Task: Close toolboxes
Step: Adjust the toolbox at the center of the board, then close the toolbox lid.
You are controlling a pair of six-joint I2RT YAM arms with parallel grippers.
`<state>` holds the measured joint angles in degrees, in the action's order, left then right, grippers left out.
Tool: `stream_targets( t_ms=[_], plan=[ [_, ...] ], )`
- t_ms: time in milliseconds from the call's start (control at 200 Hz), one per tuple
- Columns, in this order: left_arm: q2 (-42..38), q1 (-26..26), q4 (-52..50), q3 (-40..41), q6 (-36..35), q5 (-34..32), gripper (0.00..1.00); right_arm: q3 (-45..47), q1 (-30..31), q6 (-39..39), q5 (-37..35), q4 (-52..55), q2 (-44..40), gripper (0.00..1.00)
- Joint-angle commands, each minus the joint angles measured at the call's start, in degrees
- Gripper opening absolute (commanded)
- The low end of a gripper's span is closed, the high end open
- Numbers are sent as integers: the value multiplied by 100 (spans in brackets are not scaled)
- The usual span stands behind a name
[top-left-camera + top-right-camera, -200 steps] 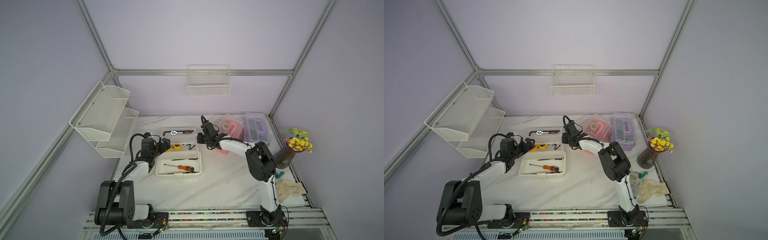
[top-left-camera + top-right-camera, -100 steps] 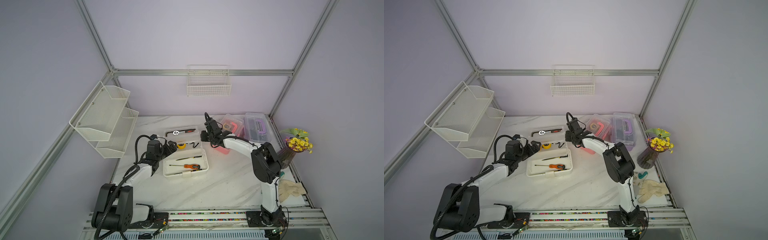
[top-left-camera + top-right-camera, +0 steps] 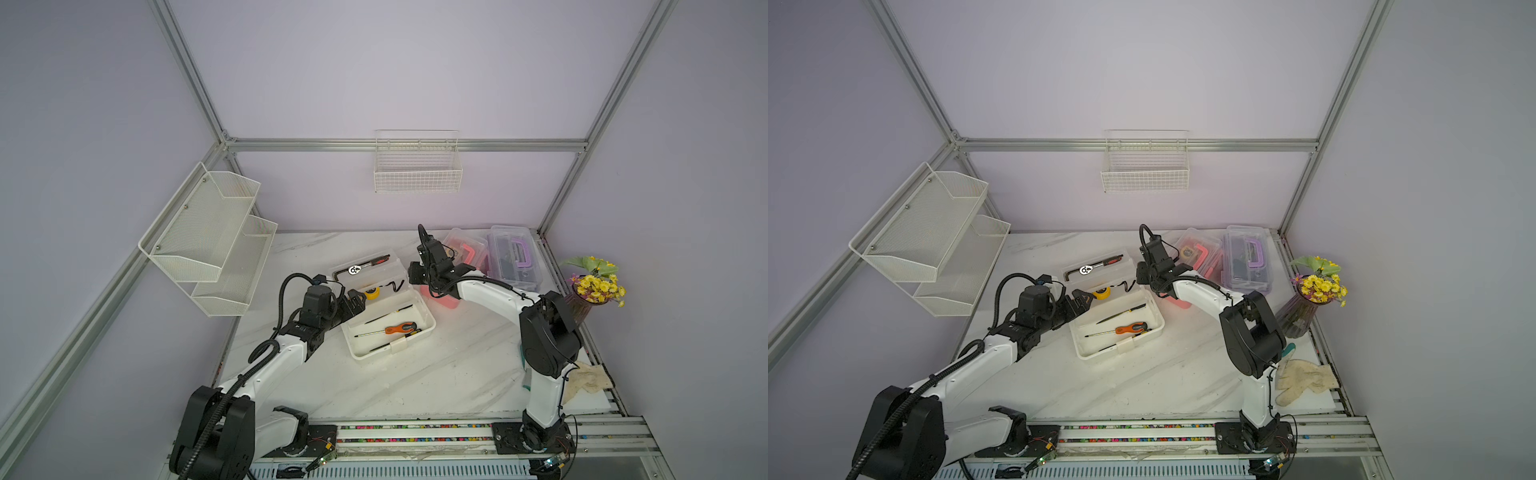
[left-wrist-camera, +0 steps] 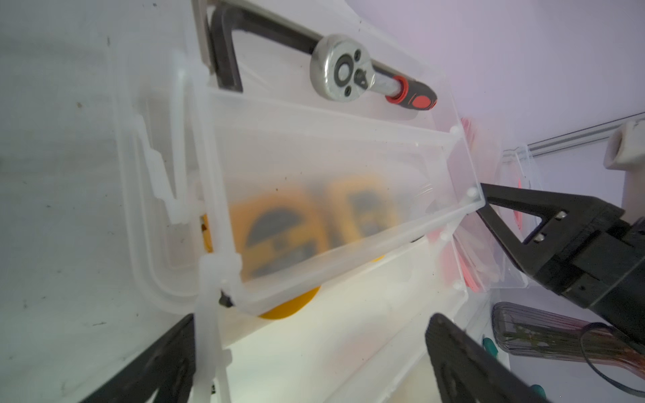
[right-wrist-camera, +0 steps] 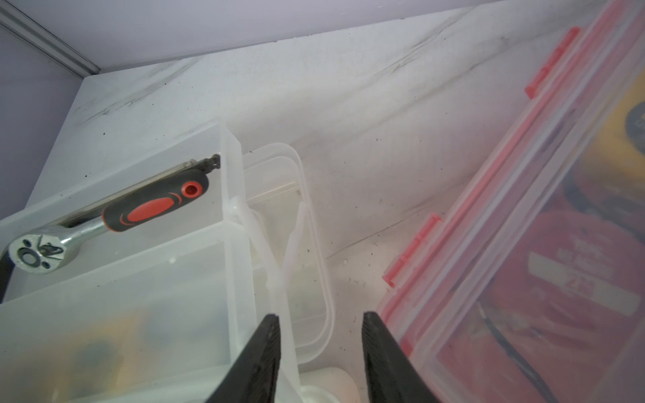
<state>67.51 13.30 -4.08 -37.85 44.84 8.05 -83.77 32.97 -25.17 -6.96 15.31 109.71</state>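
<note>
1. A mesh shelf [image 3: 208,237] hangs on the left wall, above the bench [image 3: 415,386].
2. The left arm reaches low from the front left corner toward the middle of the bench. The left gripper [image 3: 356,300] is spread wide at the left end of the white toolbox [image 3: 415,341] and grasps nothing.
3. The white toolbox sits skewed in the middle of the bench, with its clear lid [image 3: 388,272] lying open behind the base. A ratchet [image 3: 365,266] rests on the lid, and an orange screwdriver [image 3: 399,328] lies in the base.
4. The right gripper [image 5: 321,317] is partly open at the lid's right end. One finger [image 4: 516,197] touches the lid's corner, and nothing is clasped.
5. The pink toolbox [image 3: 465,253] lies just beside that gripper with its lid down. The purple toolbox [image 3: 513,257] is next to it in the back right corner, also with its lid down.
6. The right arm rises from the front right with its elbow high, and the forearm slopes back over the pink toolbox's front end. A vase of yellow flowers [image 3: 594,286] and a glove [image 3: 1304,380] stand along the right edge.
</note>
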Motion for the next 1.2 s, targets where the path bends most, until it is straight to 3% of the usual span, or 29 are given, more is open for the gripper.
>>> stream_targets(
  t_ms=[0, 110, 245, 440, 535, 685, 915, 1195],
  plan=[
    [-277, -580, -93, -618, -363, -303, 100, -294, -95, 246, -150, 176, -274, 44],
    [-126, -1082, -34, -772, -466, -464, 100, -457, -141, 404, -300, 308, -324, 46],
    [323, -1344, 114, -937, -606, -781, 100, -469, -166, 504, -419, 378, -410, 48],
    [1683, -1488, 52, -1531, -714, -653, 95, -356, -164, 535, -404, 383, -492, 55],
    [2125, -1535, -5, -1703, -822, -509, 92, -253, -185, 547, -332, 392, -592, 67],
    [2380, -1577, 102, -1648, -903, -469, 85, 222, -219, 554, -53, 27, -962, 97],
    [2522, -1572, 310, -1548, -895, 67, 70, 508, -230, 433, 2, -221, -1122, 97],
    [2551, -1670, 621, -1215, -778, 66, 53, 555, -238, 434, 6, -259, -1127, 97]
  ],
)
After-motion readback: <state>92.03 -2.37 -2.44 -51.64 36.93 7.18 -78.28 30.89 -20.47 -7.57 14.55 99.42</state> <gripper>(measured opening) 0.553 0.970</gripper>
